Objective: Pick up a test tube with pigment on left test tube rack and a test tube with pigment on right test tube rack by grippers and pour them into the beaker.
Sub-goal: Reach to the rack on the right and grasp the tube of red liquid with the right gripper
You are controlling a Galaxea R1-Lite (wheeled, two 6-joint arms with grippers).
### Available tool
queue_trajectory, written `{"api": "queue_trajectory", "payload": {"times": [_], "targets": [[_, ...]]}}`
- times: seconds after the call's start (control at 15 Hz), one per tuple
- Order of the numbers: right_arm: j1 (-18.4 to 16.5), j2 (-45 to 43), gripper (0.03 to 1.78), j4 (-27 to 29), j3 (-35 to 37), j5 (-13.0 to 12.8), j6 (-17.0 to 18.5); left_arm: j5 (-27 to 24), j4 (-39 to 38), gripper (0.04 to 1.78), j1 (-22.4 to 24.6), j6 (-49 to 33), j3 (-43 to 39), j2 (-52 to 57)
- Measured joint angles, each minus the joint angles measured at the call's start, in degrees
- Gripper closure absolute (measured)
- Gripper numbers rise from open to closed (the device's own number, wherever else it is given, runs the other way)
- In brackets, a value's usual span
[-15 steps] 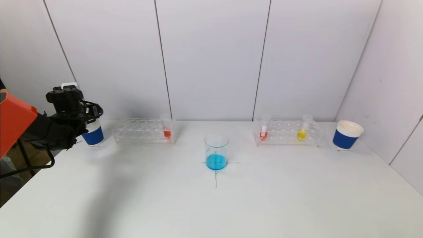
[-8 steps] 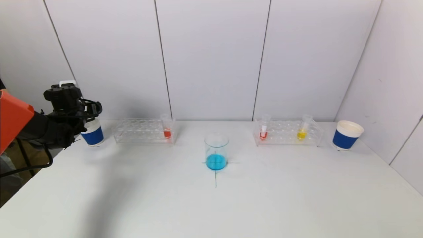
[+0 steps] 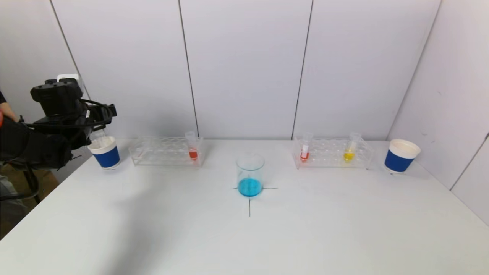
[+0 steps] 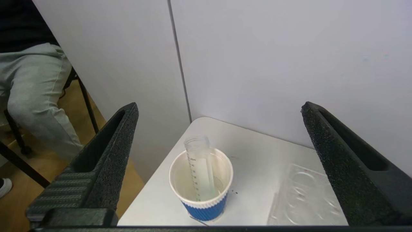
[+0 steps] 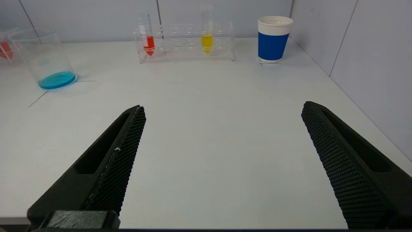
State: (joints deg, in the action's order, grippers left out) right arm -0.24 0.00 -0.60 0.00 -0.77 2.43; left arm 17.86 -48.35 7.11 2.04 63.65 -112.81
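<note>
The glass beaker (image 3: 250, 173) stands mid-table with blue liquid in its bottom. The left test tube rack (image 3: 160, 152) holds one tube of red pigment (image 3: 193, 148). In the right test tube rack (image 3: 331, 154) stand a red-pigment tube (image 3: 304, 150) and a yellow-pigment tube (image 3: 349, 149). My left gripper (image 4: 219, 106) hangs open above and in front of the left blue paper cup (image 4: 201, 187); an empty graduated tube (image 4: 199, 164) leans inside that cup. My right gripper (image 5: 223, 106) is open over bare table near the front, out of the head view.
A second blue paper cup (image 3: 402, 156) stands at the far right beside the right rack. White wall panels close the back and right side. The table's left edge lies just beside the left cup, with a chair and a seated person's leg (image 4: 35, 96) beyond it.
My left gripper has risen and drawn back to the left, away from the left cup, leaving the empty tube standing in it. The right side is unchanged.
</note>
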Motion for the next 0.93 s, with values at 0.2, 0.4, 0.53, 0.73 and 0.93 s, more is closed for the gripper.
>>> {"api": "queue_trajectory", "payload": {"times": [0.2,0.4,0.53,0.73,0.93], "targets": [[0.0,0.0,0.05,0.0,0.0,-0.02,0.02,0.05,-0.02,0.06,-2.9,0.3,-8.83,10.86],[0.0,0.0,0.05,0.0,0.0,-0.02,0.0,0.49,-0.11,0.06,-5.1,1.87,-19.44,22.6],[0.0,0.0,0.05,0.02,0.0,-0.02,0.02,1.35,-0.11,0.06,-5.84,3.61,-27.05,30.76],[0.0,0.0,0.05,0.0,0.0,-0.02,0.0,3.08,0.2,0.06,-6.27,5.86,-37.41,42.45],[0.0,0.0,0.05,0.0,0.0,0.0,0.02,3.77,2.62,0.06,-6.38,8.09,-45.32,53.16]]}}
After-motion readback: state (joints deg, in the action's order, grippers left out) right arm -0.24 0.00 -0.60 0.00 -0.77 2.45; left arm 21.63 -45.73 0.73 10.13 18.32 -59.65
